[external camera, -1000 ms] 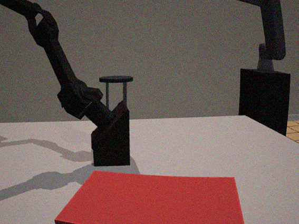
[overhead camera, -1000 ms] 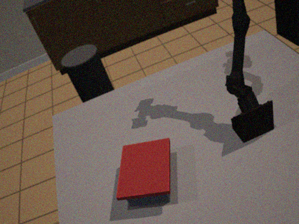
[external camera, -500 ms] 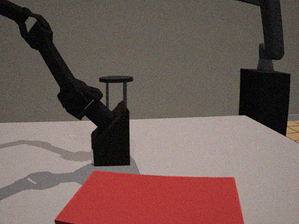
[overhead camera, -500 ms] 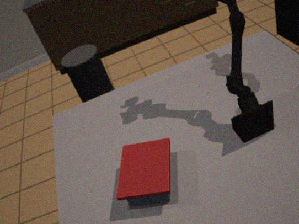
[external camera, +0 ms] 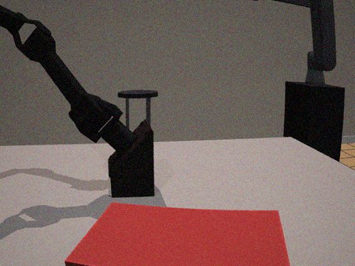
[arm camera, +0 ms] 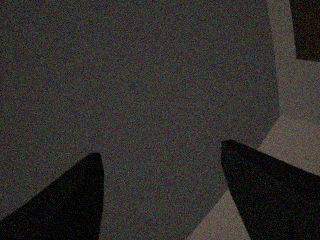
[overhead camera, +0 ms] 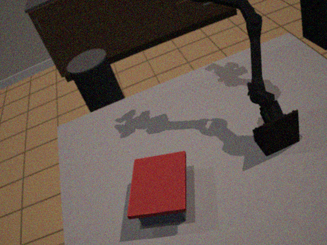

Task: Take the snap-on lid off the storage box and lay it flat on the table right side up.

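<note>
With the red snap-on lid (overhead camera: 158,185) (external camera: 181,242) on the box (overhead camera: 162,219), lower left in the top view, the gripper (arm camera: 162,158), jaws apart and empty, must presumably approach.

The black arm (overhead camera: 255,54) (external camera: 62,78) rises from its blocky base (overhead camera: 277,134) (external camera: 133,173). In the exterior view it slants up and leftward to the elbow (overhead camera: 252,18) (external camera: 39,42), then runs on at a flatter slope past the picture's edge. In the wrist view the jaws stand partly open, nothing between them, their two dark, tapered fingers well apart, tips pointing the same way.
</note>
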